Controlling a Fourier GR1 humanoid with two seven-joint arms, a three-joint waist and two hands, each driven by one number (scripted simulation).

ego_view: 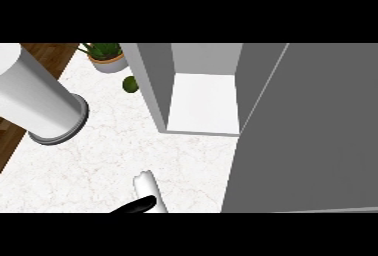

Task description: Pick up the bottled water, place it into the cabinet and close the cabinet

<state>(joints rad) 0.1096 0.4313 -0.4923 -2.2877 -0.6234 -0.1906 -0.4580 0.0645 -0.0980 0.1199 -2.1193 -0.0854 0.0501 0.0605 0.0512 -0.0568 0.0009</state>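
At the lower edge of the view, left of centre, the bottled water (pixel 148 186) shows as a white, tilted shape over the pale marble table (pixel 111 160). The left hand (pixel 136 205) comes in from the lower left. Only one black digit shows, curled across the bottle's lower part. The bottle is outside the cabinet (pixel 148 75), which stands open up and to the right, its white inner floor bare. The cabinet's grey door (pixel 310 140) is swung out and fills the right side of the view. A tall white cylinder (pixel 33 95) on a grey base stands at the left. A potted plant (pixel 107 56) sits at the far edge, with a small dark green round thing (pixel 131 84) near the cabinet's left wall.
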